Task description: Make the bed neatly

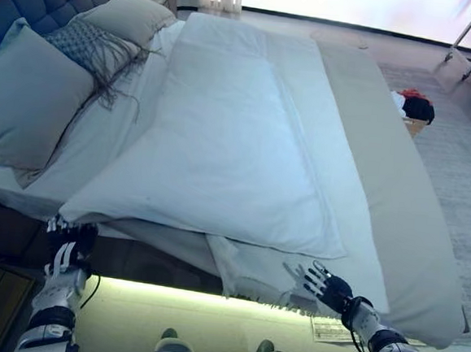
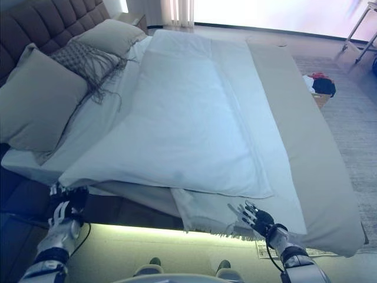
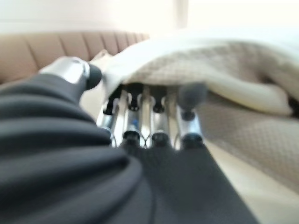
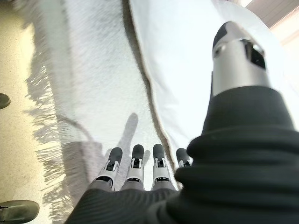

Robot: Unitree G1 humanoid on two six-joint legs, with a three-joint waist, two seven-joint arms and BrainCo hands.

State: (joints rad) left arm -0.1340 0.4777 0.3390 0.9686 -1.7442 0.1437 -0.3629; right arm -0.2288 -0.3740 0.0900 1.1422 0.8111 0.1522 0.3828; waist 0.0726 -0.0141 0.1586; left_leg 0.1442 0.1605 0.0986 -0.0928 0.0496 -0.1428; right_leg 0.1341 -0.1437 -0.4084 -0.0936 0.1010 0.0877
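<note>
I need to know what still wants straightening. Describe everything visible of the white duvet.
The white duvet is smooth, soft cloth lying skewed down the middle of the bed, folded lengthwise with a seam-like crease. Its near corner hangs over the side by the left hand, whose fingers reach under that edge. Its other near corner lies on a fringed white blanket, over which the open right hand is spread.

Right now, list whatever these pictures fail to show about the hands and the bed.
- Left hand: fingertips run under the duvet edge in the left wrist view; any grip is hidden.
- Right hand: open above the fringed blanket; contact unclear.
- Paper on the floor: mostly under the bed cover.
- Dark bundle beyond the bed: too small to identify.
</note>
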